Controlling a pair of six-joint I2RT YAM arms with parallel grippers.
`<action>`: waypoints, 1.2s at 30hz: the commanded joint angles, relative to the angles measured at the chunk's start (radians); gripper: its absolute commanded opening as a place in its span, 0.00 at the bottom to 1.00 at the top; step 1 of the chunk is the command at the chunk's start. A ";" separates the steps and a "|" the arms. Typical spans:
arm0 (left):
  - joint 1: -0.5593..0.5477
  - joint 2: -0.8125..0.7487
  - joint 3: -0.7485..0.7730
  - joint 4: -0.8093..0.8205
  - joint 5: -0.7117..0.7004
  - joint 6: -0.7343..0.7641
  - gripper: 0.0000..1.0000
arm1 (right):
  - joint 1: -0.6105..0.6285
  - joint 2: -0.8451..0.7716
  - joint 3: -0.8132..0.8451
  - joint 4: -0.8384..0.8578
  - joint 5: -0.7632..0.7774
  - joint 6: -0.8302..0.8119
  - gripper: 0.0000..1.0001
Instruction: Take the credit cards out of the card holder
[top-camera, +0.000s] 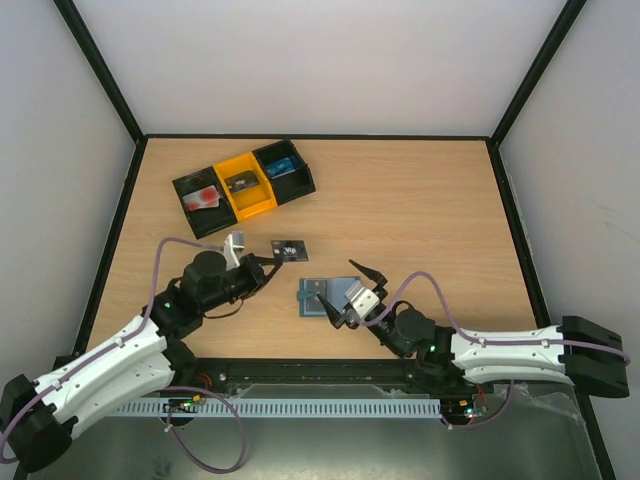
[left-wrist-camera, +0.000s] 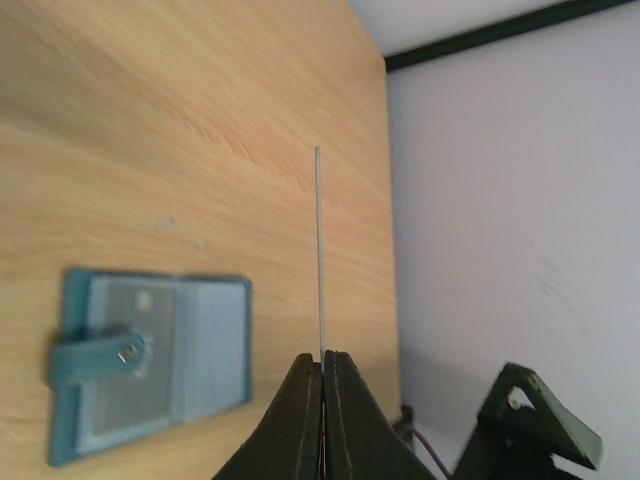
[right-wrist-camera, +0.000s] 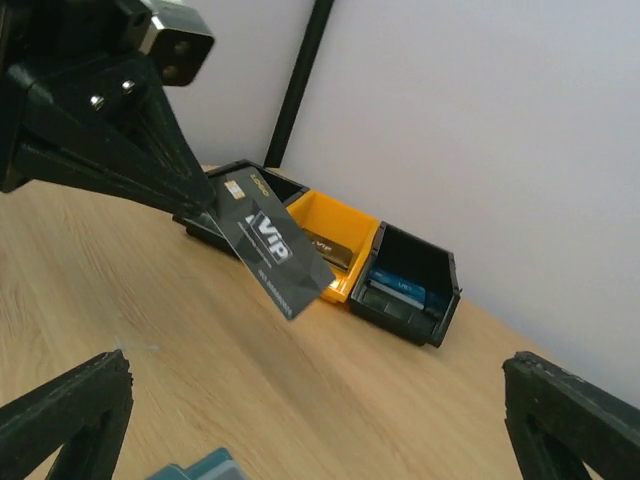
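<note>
We see the left gripper (top-camera: 268, 262) clamped shut on a thin dark grey plastic card (top-camera: 289, 250) printed "VIP". It pinches the card by one edge, left of centre in the top view. In the right wrist view the card hangs tilted in the air at upper left of the frame, above the light wooden table (top-camera: 420, 210). In the left wrist view it shows edge-on, a fine vertical line rising from between the closed fingers (left-wrist-camera: 300, 410).

The flat blue-grey rectangular folding card holder (top-camera: 322, 297) lies opened out on the table at lower centre of the top view, just below and right of the held card. In the left wrist view a short strap with a snap lies across its left panel.

The right gripper (top-camera: 345, 288) hangs over the holder's right side, its fingers (right-wrist-camera: 70, 410) spread wide apart with nothing between them. It does not touch the holder.

The black-and-orange three-compartment plastic tray (top-camera: 258, 206) sits at upper left of the top view. A red card (top-camera: 203, 196) lies in its left black bin, a dark card in the orange middle bin and a blue one in the right black bin.
</note>
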 joint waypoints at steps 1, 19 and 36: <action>0.044 0.005 0.087 -0.125 -0.139 0.139 0.03 | 0.007 -0.075 0.051 -0.184 0.108 0.362 0.98; 0.485 0.414 0.333 -0.169 -0.043 0.404 0.03 | 0.007 -0.388 0.033 -0.528 0.132 0.780 0.98; 0.586 0.796 0.649 -0.165 -0.116 0.496 0.03 | 0.007 -0.368 0.142 -0.693 0.034 0.873 0.98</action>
